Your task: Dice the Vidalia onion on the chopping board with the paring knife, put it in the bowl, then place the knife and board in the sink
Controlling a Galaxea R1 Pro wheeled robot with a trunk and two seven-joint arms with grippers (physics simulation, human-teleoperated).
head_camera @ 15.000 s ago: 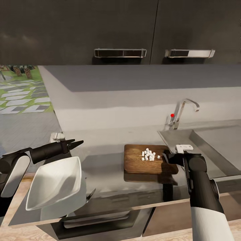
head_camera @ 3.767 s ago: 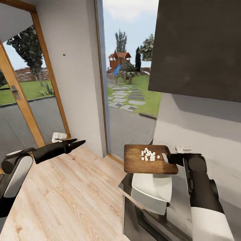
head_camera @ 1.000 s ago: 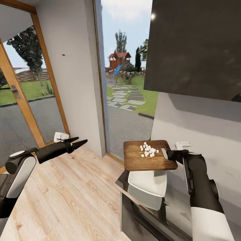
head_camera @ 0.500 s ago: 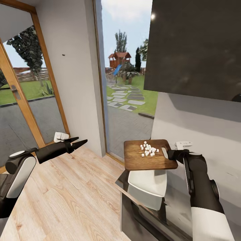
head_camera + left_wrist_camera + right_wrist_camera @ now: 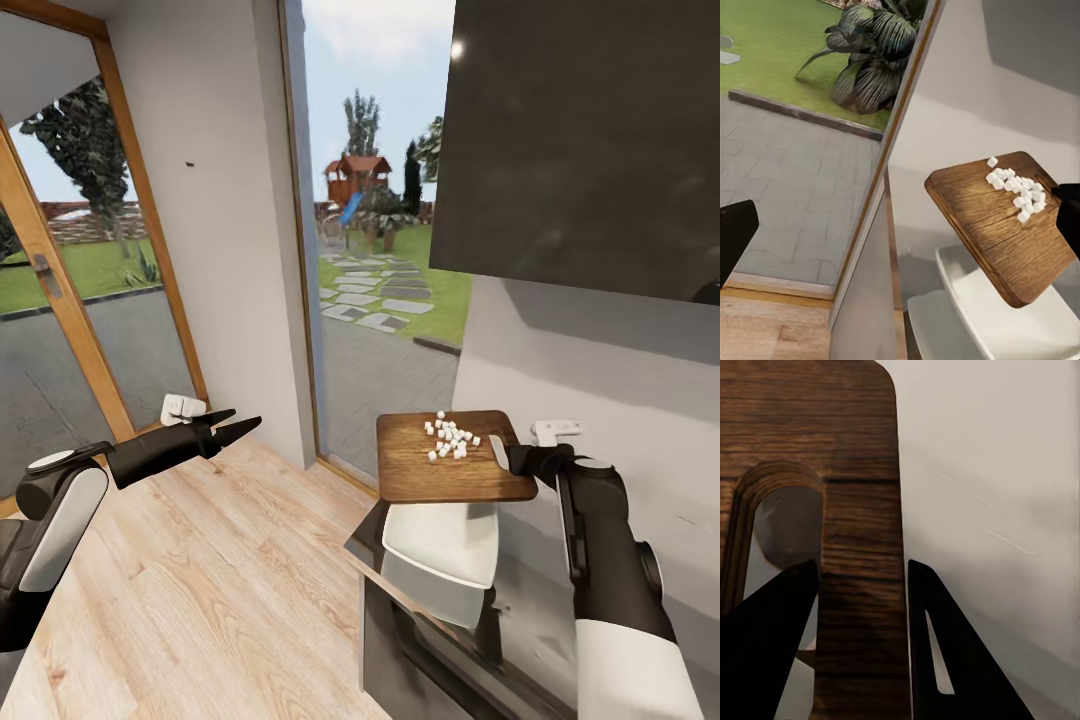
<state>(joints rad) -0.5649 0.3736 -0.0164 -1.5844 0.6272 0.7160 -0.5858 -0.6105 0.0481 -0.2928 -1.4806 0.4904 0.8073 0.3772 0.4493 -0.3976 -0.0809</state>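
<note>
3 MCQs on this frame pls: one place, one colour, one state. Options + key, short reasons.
1. Where is the chopping board relative to the bowl?
A. Held in the air above it
B. Lying inside it
C. On the floor beside it

2. What colour are the diced onion pieces?
A. Green
B. White
C. Black

3. What is the right pincer doing?
A. Hanging open and empty
B. Shut on the board's handle end
C. Gripping the bowl rim

Key:
1. A: in the head view the board hangs over the white bowl, with a gap also seen from the left wrist.
2. B: the cubes read white against the brown wood.
3. B: in the right wrist view the two fingers straddle the strip of wood beside the slot hole.

The left pincer is empty, away over the wooden floor.
</note>
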